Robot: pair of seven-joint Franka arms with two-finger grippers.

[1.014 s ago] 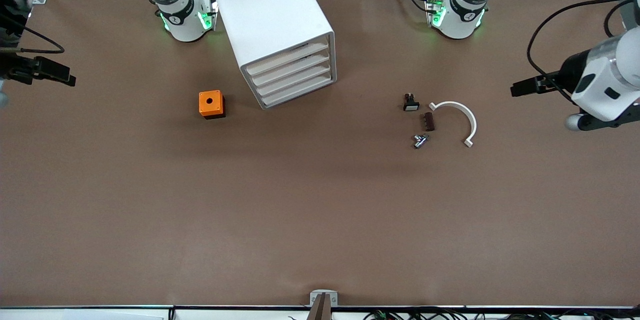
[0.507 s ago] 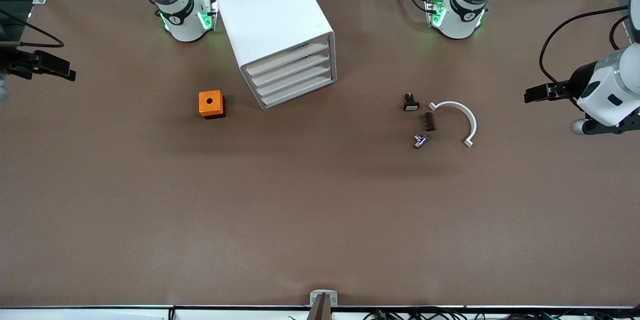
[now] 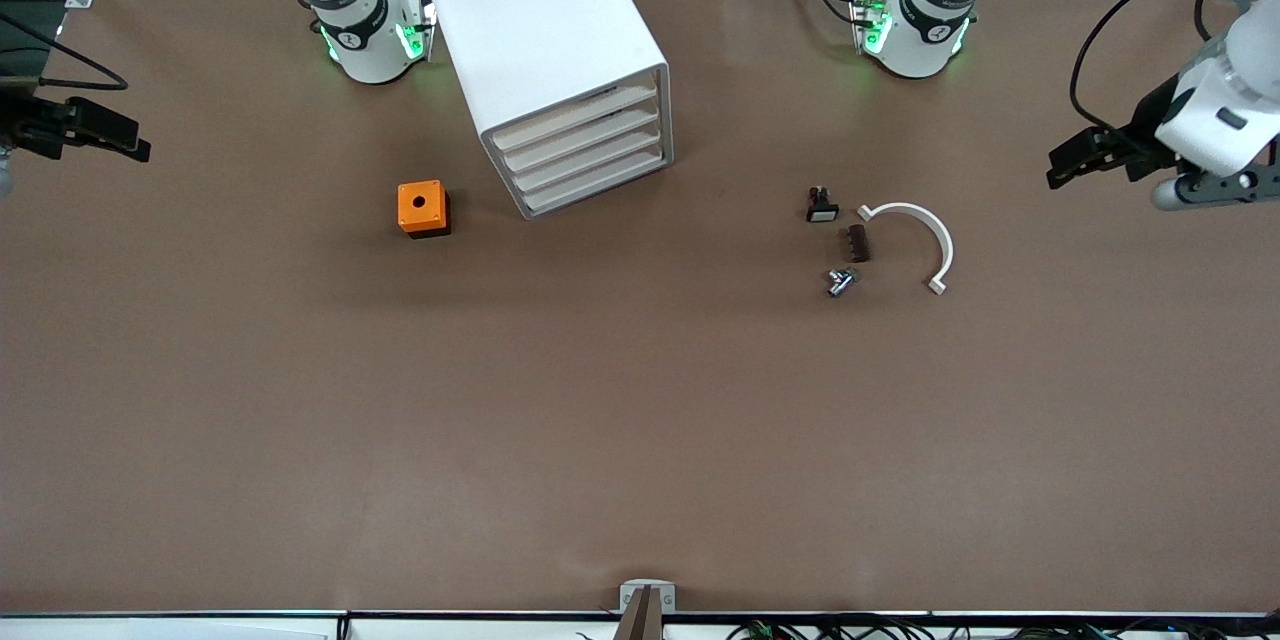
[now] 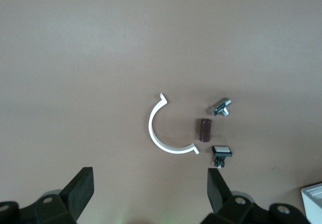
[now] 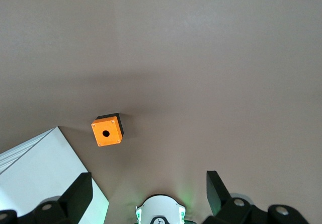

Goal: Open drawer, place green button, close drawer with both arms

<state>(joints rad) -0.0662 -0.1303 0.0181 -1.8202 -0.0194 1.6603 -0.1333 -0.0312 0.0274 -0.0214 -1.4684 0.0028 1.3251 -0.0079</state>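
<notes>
Cabinet, front view: boxy white plastic cabinet (image 3: 540,30) on the brown tabletop (image 3: 640,420), turned at an angle. All four shallow white tray drawers look shut. Task drawer (image 3: 585,145) is one of them; cannot tell which.
Button, front view: tiny greyish button (image 3: 840,281) toward the left arm's end, well apart from the cabinet. Cap colour too small to tell.
Neighbours, front view: dark brown block (image 3: 857,243) just beside the button, black part with white cap (image 3: 822,208) farther from the camera, white curved plastic clip (image 3: 945,245) near. Orange cube with a hole (image 3: 423,208) sits beside the cabinet.
Grippers, front view: left gripper (image 3: 1062,166) over the tabletop at the left arm's end. Right gripper (image 3: 115,135) over the right arm's end.
Left wrist view: jaws wide, nothing held; button (image 4: 221,106), block (image 4: 204,130) and clip (image 4: 151,128) in sight.
Right wrist view: jaws wide, empty; cube (image 5: 106,130) and cabinet corner (image 5: 45,168) below.
Handling: button likely light, hard, prone to skid, so pinch across the body. Drawer likely light; the cabinet may slide, so brace it.
Obstacles: the block crowds the button; the drawer fronts are clear.
</notes>
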